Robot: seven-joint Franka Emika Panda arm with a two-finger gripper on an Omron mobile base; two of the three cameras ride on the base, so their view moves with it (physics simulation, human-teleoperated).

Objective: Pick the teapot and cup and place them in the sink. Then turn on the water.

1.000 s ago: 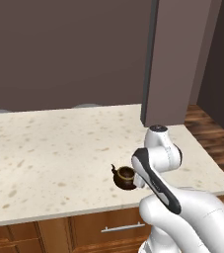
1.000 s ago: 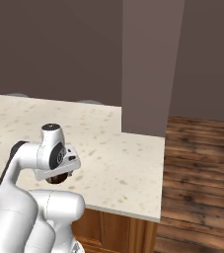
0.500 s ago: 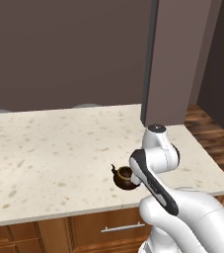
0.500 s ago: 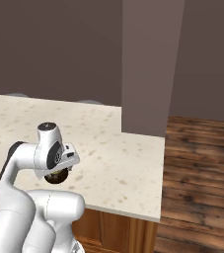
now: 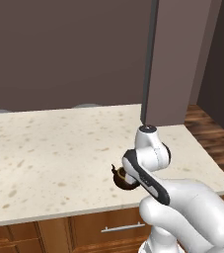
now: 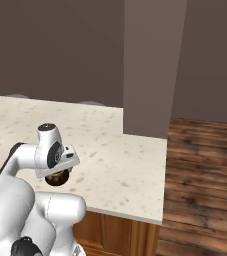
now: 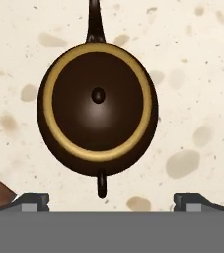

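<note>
Farther left over the teapot (image 7: 97,108) than half a second back, gripper (image 7: 111,200) wide open and empty, pot sitting near the counter (image 5: 44,153) front edge, right side; grasp looks next.

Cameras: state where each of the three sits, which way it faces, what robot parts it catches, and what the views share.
Left base view: behind the arm on its left, facing forward and down over the speckled counter; the white arm rises at lower right, beside the teapot.
Right base view: behind on the right, same counter and wood floor; the arm rises at lower left, above the teapot.
Hand view: on the hand, looking straight down on the teapot; the open gripper shows its tips at the bottom.
Shared: teapot and counter appear in all three.
</note>
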